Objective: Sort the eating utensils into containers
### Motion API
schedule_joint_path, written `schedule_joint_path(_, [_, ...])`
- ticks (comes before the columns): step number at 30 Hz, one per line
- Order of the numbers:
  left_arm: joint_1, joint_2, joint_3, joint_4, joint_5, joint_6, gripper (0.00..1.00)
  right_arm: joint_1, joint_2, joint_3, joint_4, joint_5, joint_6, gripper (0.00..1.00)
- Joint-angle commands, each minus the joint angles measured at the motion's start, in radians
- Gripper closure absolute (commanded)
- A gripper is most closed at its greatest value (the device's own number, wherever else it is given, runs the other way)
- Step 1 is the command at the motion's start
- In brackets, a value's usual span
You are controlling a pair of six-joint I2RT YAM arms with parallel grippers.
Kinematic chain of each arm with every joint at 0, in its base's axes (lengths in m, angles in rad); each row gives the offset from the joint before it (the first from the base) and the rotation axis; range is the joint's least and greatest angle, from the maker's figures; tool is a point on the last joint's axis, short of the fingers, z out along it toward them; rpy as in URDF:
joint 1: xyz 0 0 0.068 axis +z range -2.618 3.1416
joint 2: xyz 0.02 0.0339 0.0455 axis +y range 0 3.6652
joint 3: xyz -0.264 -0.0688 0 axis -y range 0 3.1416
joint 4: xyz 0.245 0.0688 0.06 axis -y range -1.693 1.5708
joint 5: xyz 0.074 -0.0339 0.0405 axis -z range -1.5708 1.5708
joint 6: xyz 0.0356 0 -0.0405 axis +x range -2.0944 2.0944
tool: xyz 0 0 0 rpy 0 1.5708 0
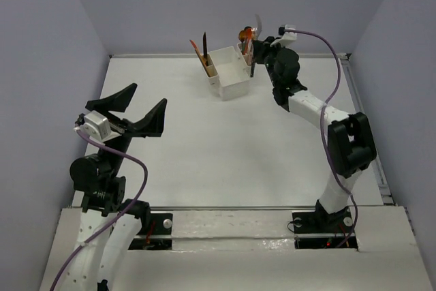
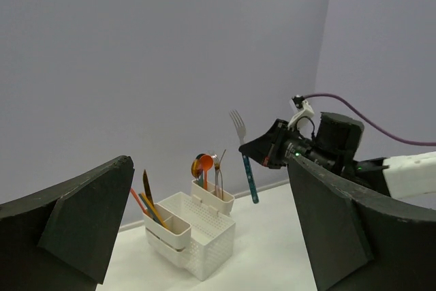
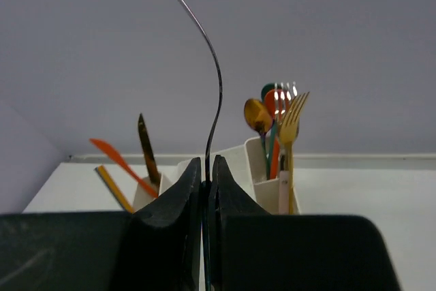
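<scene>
White table (image 1: 204,161), pale lilac walls on three sides. Nearest, on the left, the left gripper (image 1: 146,97) hangs above the table with its jaws spread wide and nothing between them; in its own wrist view both dark fingers (image 2: 75,223) frame the scene with only air between them.

Farther back on the right, the right arm stretches towards the far edge. The right gripper (image 3: 206,168) is clamped on a fork (image 2: 250,176) with a teal handle and silver tines. The jaws pinch it about halfway along, so the tines point up and the handle hangs below. From the left wrist view the fork leans slightly and is off the table, just beside the right side of the box (image 1: 235,88). I cannot tell whether its lower tip is touching the box. In the right wrist view the fork shows edge-on as a thin curved line rising from between the fingertips.

The box sits near the far edge, roughly mid-table, with its big square compartment bare. Its narrow left compartment holds an orange knife (image 3: 119,158), a dark knife (image 3: 146,144) and a yellowish piece, all leaning. Its narrow right compartment holds a gold fork (image 3: 291,127), a gold spoon (image 3: 257,115), an orange spoon (image 3: 272,103) and a silver fork (image 3: 285,90), standing head-up.
</scene>
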Motion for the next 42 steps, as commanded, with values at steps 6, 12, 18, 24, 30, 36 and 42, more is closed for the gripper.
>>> schedule_joint_path(6, [-0.006, 0.033, 0.025, 0.054, 0.027, 0.002, 0.01, -0.076, 0.288, 0.325, 0.336, -0.039, -0.133, 1.0])
schedule_joint_path(12, [0.003, 0.048, 0.029, 0.054, 0.038, 0.002, 0.01, -0.095, 0.424, 0.454, 0.364, -0.062, -0.21, 1.0])
schedule_joint_path(18, [0.023, 0.07, 0.028, 0.054, 0.053, 0.002, 0.01, -0.095, 0.521, 0.506, 0.411, -0.059, -0.245, 1.0])
schedule_joint_path(24, [0.032, 0.093, 0.026, 0.054, 0.064, 0.001, 0.01, -0.095, 0.581, 0.523, 0.454, -0.062, -0.265, 1.0])
schedule_joint_path(30, [0.052, 0.097, 0.028, 0.054, 0.073, -0.002, 0.01, -0.095, 0.596, 0.452, 0.532, -0.065, -0.268, 1.0])
schedule_joint_path(36, [0.052, 0.1, 0.026, 0.054, 0.081, -0.004, 0.01, -0.095, 0.54, 0.36, 0.592, -0.085, -0.233, 0.69])
schedule_joint_path(42, [0.061, 0.09, 0.025, 0.054, 0.078, -0.004, 0.01, -0.095, 0.431, 0.3, 0.534, -0.109, -0.19, 0.38])
